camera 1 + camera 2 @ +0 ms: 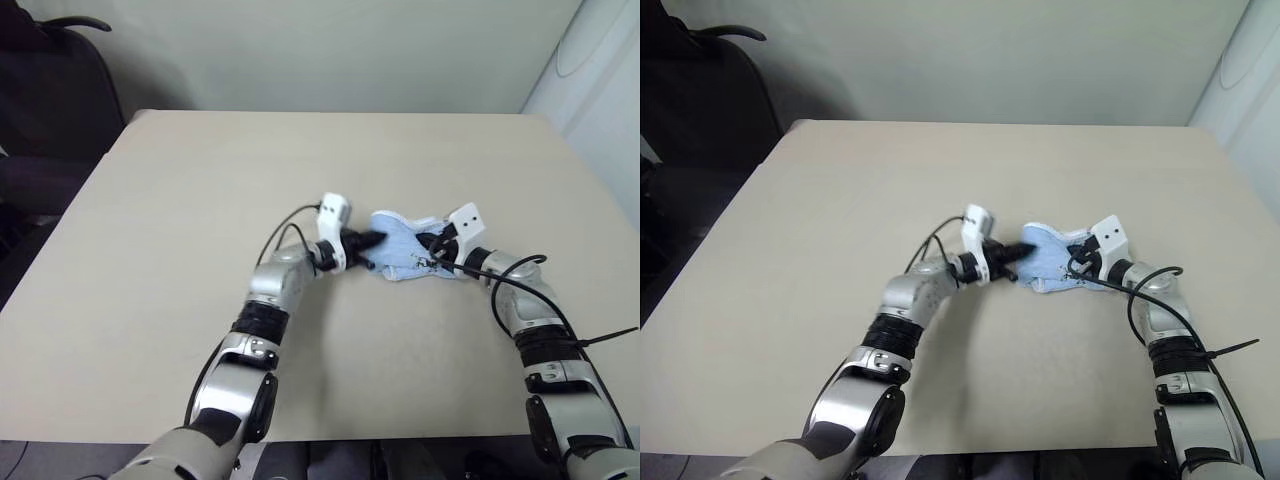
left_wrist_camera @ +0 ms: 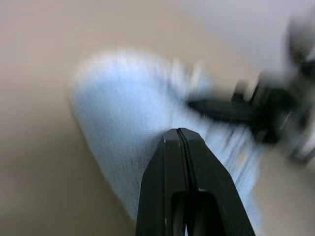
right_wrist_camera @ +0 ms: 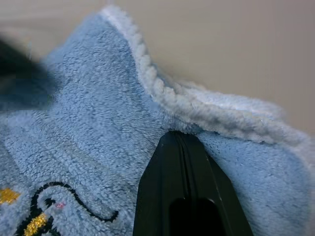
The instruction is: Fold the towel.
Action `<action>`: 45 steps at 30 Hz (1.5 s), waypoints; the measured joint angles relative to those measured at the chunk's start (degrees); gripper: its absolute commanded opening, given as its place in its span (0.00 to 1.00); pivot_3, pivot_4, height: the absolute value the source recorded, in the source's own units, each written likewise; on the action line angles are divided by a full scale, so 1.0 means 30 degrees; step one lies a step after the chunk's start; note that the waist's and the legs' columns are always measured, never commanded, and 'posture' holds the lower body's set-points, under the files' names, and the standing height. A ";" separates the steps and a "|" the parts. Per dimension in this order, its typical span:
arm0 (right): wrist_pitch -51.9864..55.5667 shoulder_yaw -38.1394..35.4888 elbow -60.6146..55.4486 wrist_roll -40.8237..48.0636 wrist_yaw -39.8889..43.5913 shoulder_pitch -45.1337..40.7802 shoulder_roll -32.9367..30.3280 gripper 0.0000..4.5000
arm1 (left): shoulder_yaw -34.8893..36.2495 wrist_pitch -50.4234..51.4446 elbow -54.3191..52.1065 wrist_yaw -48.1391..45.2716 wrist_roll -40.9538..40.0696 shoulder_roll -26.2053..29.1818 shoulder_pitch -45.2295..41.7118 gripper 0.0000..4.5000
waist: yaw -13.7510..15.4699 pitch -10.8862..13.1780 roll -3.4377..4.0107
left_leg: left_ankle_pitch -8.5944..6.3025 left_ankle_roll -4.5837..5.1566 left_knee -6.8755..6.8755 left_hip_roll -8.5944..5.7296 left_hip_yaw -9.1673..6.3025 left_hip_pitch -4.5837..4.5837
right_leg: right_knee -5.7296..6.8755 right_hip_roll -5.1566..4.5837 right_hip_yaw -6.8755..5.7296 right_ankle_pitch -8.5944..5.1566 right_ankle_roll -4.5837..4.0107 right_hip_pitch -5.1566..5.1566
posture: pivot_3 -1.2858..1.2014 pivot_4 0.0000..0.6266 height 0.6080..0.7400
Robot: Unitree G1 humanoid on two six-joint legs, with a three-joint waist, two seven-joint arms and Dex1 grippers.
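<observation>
While the towel (image 1: 408, 250) lies bunched near the middle of the tabletop (image 1: 200, 200), I work it from both ends: my left claw (image 1: 368, 241) sits at its nine o'clock edge, my right claw (image 1: 432, 246) at three o'clock. Both are pinched fully closed, only the right seemingly on cloth, so an edge can be drawn over into a fold.

Both arms reach in from the six o'clock edge, wrists angled toward each other; the left gripper (image 1: 368, 241) points toward three o'clock, fingers pressed together; the right gripper (image 1: 432, 243) points toward ten o'clock, likewise closed.
</observation>
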 measured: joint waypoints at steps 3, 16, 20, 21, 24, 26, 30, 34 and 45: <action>0.1195 -0.0973 -0.1181 0.1152 0.0508 -0.0120 -0.0800 0.14 | 0.0988 0.1073 -0.3442 0.0466 -0.1053 0.1080 0.0438 0.00 | -0.0040 -0.0001 0.0001 | 0.0003 -0.0006 0.0004 0.0008 0.0013 -0.0053 | -0.0013 0.0013 0.0015 -0.0001 0.0002 -0.0050 | 0.52 0.24 1.00; 0.6993 -0.2087 0.1788 0.3094 0.1818 -0.2111 -0.1947 0.99 | 0.4006 0.2905 -0.9593 0.1125 -0.2146 0.7157 0.7481 0.00 | -0.0186 -0.0001 0.0001 | 0.0019 -0.0033 -0.0115 0.0020 0.0004 0.0034 | 0.0008 0.0041 0.0096 -0.0014 -0.0017 -0.0063 | 0.52 0.24 1.00; 0.6966 -0.1437 0.3160 0.2837 0.2353 -0.2348 -0.1715 0.99 | 0.5226 0.3288 -1.0930 0.2375 -0.2982 0.6705 0.9673 0.00 | -0.0158 -0.0001 0.0001 | 0.0028 -0.0047 -0.0128 0.0019 0.0004 0.0030 | 0.0009 0.0039 0.0098 -0.0017 -0.0021 -0.0071 | 0.52 0.24 1.00; 0.6974 -0.1331 0.3268 0.2743 0.2495 -0.2457 -0.1708 0.99 | 0.5312 0.3406 -1.1332 0.2657 -0.3248 0.6511 1.0017 0.00 | -0.0173 -0.0001 0.0000 | 0.0028 -0.0046 -0.0127 0.0020 0.0005 0.0047 | 0.0013 0.0039 0.0098 -0.0017 -0.0022 -0.0055 | 0.52 0.24 1.00; 0.6968 -0.0952 0.3370 0.2629 0.2724 -0.2601 -0.1573 0.99 | 0.5443 0.3454 -1.2376 0.3405 -0.3698 0.5973 1.0505 0.00 | -0.0233 -0.0004 -0.0004 | 0.0011 -0.0018 -0.0145 0.0024 0.0007 0.0122 | 0.0020 0.0044 0.0099 -0.0024 -0.0037 0.0001 | 0.52 0.24 1.00; 0.7068 -0.0803 0.3338 0.2575 0.2918 -0.2656 -0.1410 0.95 | 0.5446 0.3463 -1.2709 0.3787 -0.3939 0.5967 1.0540 0.00 | -0.0293 -0.0007 -0.0009 | -0.0011 0.0020 -0.0192 0.0023 0.0008 0.0192 | 0.0023 0.0045 0.0099 -0.0033 -0.0053 0.0043 | 0.52 0.24 1.00; 0.7739 -0.0751 0.3153 0.2628 0.3266 -0.2787 -0.1014 0.71 | 0.5374 0.3463 -1.2864 0.4162 -0.4082 0.5955 1.0562 0.00 | -0.0376 -0.0008 -0.0010 | -0.0009 0.0015 -0.0222 0.0030 0.0006 0.0213 | 0.0022 0.0068 0.0099 -0.0047 -0.0079 0.0044 | 0.52 0.24 1.00; 0.8636 -0.0915 0.3099 0.2982 0.3316 -0.2814 -0.0964 0.40 | 0.5215 0.3461 -1.2862 0.4306 -0.4230 0.5900 1.0540 0.00 | -0.0427 -0.0007 -0.0009 | 0.0021 -0.0043 -0.0241 0.0029 0.0006 0.0211 | 0.0013 0.0070 0.0099 -0.0053 -0.0088 0.0040 | 0.52 0.24 1.00; 1.2020 -0.6201 0.2490 0.5622 0.0160 -0.2550 -0.1810 0.00 | 0.3464 0.3437 -1.2323 0.4455 -0.4316 0.4825 0.9919 0.00 | -0.0138 -0.0007 -0.0009 | 0.0018 -0.0037 -0.0222 0.0018 0.0006 0.0208 | 0.0018 0.0055 0.0098 -0.0051 -0.0085 0.0063 | 0.52 0.24 1.00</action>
